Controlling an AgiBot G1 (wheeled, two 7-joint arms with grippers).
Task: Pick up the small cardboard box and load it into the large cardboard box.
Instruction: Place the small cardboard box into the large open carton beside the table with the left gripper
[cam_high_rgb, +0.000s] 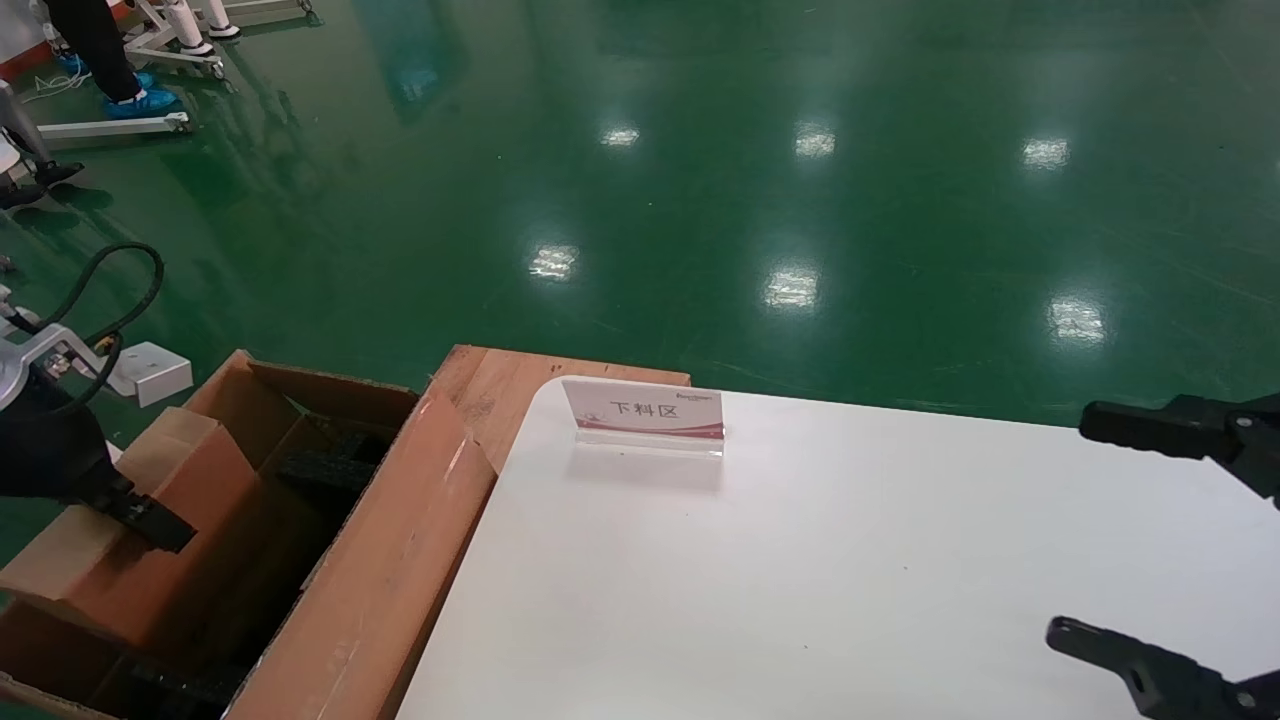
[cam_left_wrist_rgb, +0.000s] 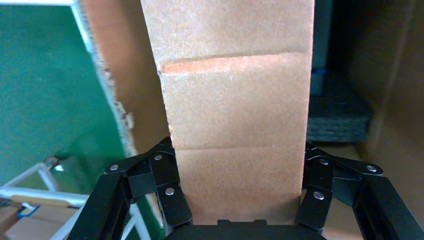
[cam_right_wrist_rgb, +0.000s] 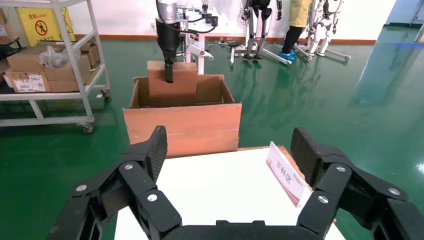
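The small cardboard box (cam_high_rgb: 150, 490) is reddish-brown and is held in my left gripper (cam_high_rgb: 135, 510), which is shut on it. It sits partly inside the large cardboard box (cam_high_rgb: 400, 560), against its far-left wall, with its top above the rim. In the left wrist view the small box (cam_left_wrist_rgb: 235, 115) fills the space between the fingers (cam_left_wrist_rgb: 170, 190). Black foam (cam_high_rgb: 325, 465) lies inside the large box. The right wrist view shows the large box (cam_right_wrist_rgb: 185, 127) with the small box (cam_right_wrist_rgb: 175, 90) standing in it. My right gripper (cam_high_rgb: 1110, 535) is open and empty over the table's right side.
The white table (cam_high_rgb: 850, 580) carries a pink-and-white sign (cam_high_rgb: 645, 410) near its far-left corner. A wooden board (cam_high_rgb: 500, 385) lies under that corner. Beyond is green floor. A shelf cart (cam_right_wrist_rgb: 45, 65) with cartons stands to the left of the large box.
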